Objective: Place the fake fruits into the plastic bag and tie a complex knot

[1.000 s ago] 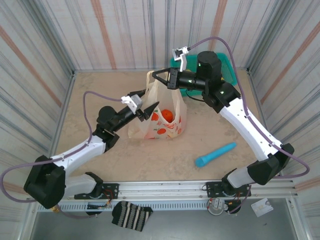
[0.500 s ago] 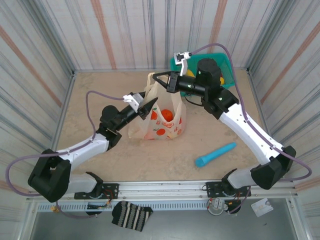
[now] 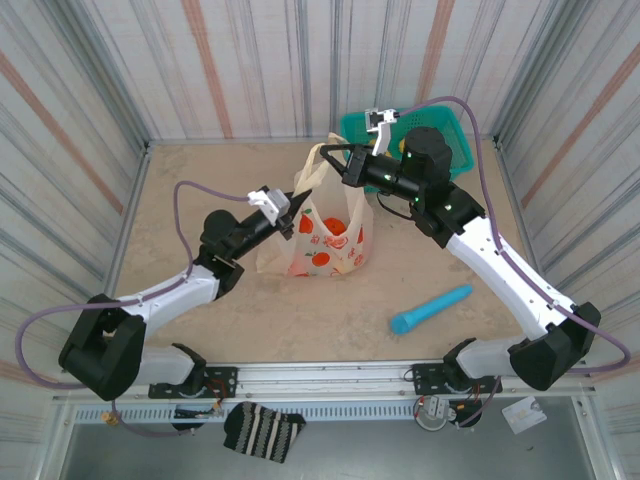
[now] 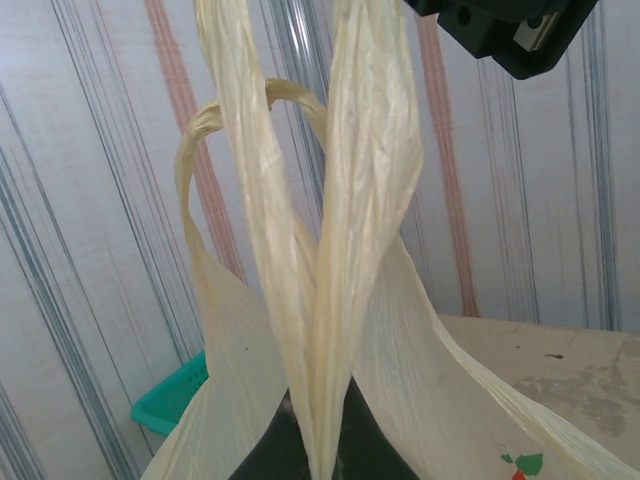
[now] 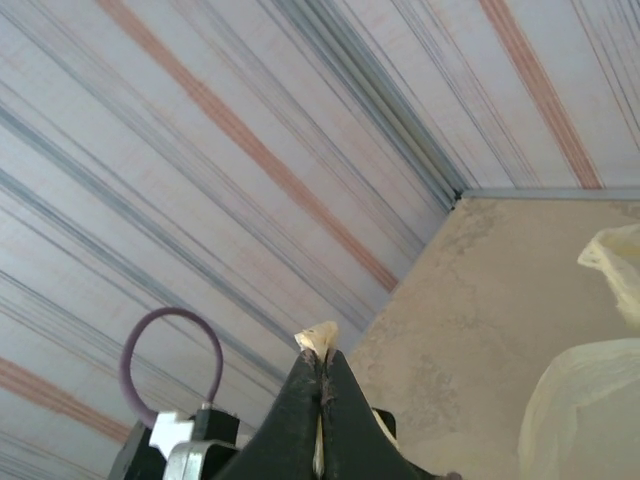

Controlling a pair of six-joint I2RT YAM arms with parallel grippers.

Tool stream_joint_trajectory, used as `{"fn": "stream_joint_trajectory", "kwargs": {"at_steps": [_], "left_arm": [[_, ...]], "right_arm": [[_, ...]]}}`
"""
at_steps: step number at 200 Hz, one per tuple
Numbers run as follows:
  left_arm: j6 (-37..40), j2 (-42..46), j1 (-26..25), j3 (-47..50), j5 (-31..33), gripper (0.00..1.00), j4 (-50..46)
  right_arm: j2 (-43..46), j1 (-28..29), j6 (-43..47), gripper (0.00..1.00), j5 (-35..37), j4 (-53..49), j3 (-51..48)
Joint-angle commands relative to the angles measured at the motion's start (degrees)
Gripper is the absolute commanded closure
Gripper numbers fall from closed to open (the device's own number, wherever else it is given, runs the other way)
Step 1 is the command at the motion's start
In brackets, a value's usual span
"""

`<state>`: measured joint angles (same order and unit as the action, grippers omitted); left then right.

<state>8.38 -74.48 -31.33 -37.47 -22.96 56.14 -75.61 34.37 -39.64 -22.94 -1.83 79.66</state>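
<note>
While the overhead view has the plastic bag (image 3: 325,240) standing mid-frame with orange fake fruits (image 3: 337,229) showing through it, the left wrist view brings out its handles (image 4: 365,200) as two twisted strips rising to the top edge. The table (image 3: 200,170) is speckled beige, boxed in by striped walls (image 3: 250,60). A teal basket (image 3: 455,128) sits upper right and a blue stick (image 3: 430,308) lower right. The left gripper (image 3: 292,212) is clamped on the strips. The right gripper (image 3: 348,166) pinches a handle's top, jaws together on cream film.
</note>
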Motion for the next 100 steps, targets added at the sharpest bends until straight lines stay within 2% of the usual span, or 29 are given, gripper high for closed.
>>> {"fn": "stream_joint_trajectory", "kwargs": {"at_steps": [1, 24, 52, 72, 90, 100], "left_arm": [[-5.8, 0.4, 4.4, -3.3, -8.7, 1.00, -2.5], [-10.5, 0.3, 8.4, -4.7, -17.2, 1.00, -2.8], [-11.9, 0.5, 10.9, -5.2, -22.2, 1.00, -4.3], [-13.4, -0.3, 12.1, -4.7, -25.3, 1.00, -3.4], [-15.0, -0.9, 12.9, -3.6, -25.7, 1.00, -1.1], [-16.0, -1.0, 13.6, -2.9, -25.7, 1.00, 0.4]], "right_arm": [[0.8, -0.6, 4.7, 0.69, -0.5, -1.5, 3.4], [4.2, -2.4, 11.2, 0.51, -0.8, -2.5, 3.1], [8.9, -6.3, 19.0, 0.43, -0.7, -5.3, 1.4], [10.7, -9.6, 22.8, 0.41, -1.4, -8.0, 0.1], [11.7, -12.3, 26.8, 0.39, -3.0, -7.6, -3.5], [12.2, -13.6, 28.5, 0.34, -5.5, -5.2, -6.8]]}}
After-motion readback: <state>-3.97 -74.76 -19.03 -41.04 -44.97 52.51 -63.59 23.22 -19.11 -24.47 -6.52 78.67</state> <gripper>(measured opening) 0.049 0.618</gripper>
